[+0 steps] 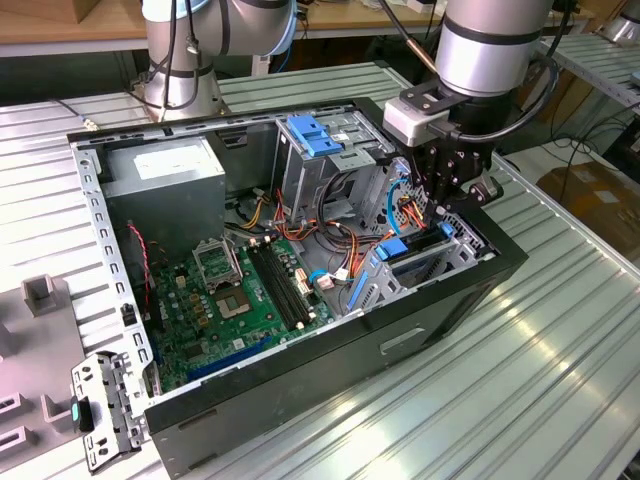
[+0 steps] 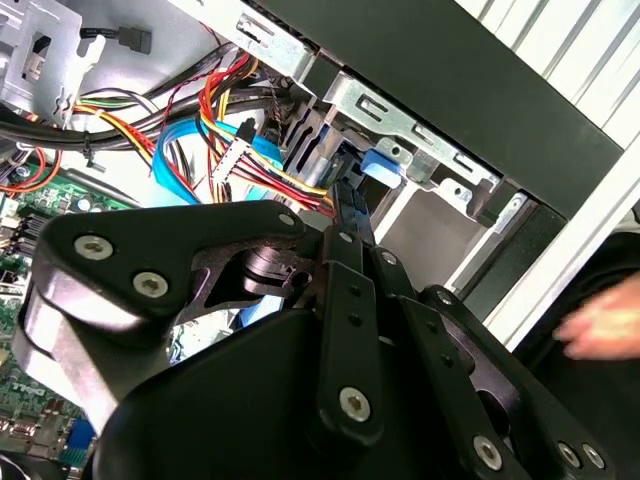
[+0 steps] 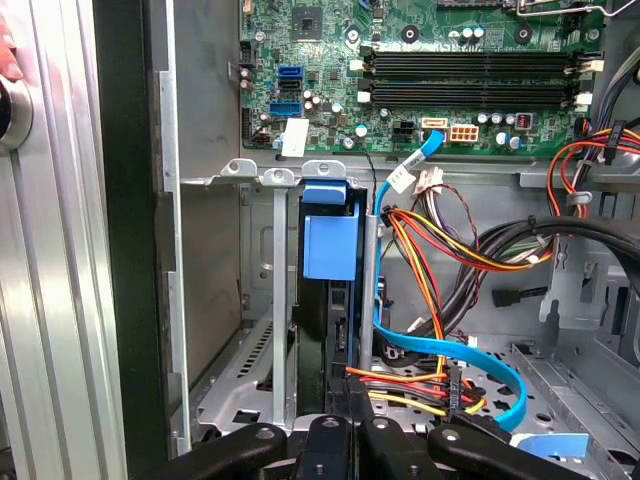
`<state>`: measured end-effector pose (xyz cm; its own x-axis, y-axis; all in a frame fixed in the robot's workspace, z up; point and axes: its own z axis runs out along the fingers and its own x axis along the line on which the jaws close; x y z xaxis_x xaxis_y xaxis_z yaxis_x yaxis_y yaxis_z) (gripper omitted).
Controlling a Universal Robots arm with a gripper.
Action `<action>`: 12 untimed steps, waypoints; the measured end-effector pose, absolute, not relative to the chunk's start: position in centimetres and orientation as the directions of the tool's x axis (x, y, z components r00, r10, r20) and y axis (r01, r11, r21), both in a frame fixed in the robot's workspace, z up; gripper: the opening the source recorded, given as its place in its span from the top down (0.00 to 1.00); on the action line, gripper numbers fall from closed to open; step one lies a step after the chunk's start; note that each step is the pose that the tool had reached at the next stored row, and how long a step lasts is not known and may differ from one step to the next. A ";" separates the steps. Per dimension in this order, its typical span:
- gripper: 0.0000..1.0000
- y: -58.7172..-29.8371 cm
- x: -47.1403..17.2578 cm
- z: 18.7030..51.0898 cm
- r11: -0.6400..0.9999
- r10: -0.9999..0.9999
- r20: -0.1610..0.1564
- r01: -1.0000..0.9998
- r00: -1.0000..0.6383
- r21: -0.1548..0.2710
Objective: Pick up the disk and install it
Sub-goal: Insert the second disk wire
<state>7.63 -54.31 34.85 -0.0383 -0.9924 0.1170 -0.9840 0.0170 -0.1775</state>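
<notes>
Disk (image 3: 328, 245): standing on edge in the drive cage (image 3: 262, 300) at the open computer case's (image 1: 420, 320) right end, blue rail tab uppermost, apparently nearly seated; gripper (image 1: 447, 205) directly above it, fingers shut, hold not discernible.

The arm (image 1: 490, 45) points straight down, gripper (image 1: 447, 205) lowered.
</notes>
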 end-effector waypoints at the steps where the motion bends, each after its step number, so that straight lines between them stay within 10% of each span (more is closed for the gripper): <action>1: 0.89 -54.3 7.6 34.9 0.017 -0.992 0.117 -0.984 -0.038 -0.177; 12: 0.89 -54.3 4.8 35.1 0.017 -0.992 0.117 -0.983 -0.039 -0.181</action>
